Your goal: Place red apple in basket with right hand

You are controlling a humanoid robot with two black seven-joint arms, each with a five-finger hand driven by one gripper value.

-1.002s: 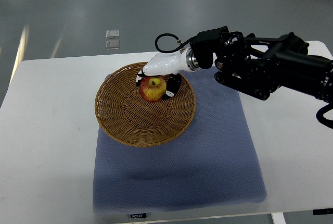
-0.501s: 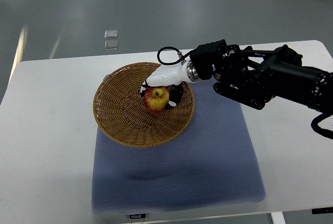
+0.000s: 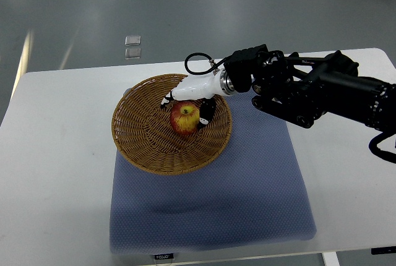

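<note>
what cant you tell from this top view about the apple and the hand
- Right hand fingers: their tips show, but not their depth, so contact with the red apple is unclear.
- Apple's underside: hidden against the basket.
- Right arm's far end: cut off by the right edge.
- Left arm: not in view.

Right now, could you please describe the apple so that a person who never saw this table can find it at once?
On the white table lies a blue-grey mat, and a round wicker basket sits on its far left corner. The apple rests inside the basket, toward its right side, just below the right hand. It is the only fruit, red with a yellow patch.
</note>
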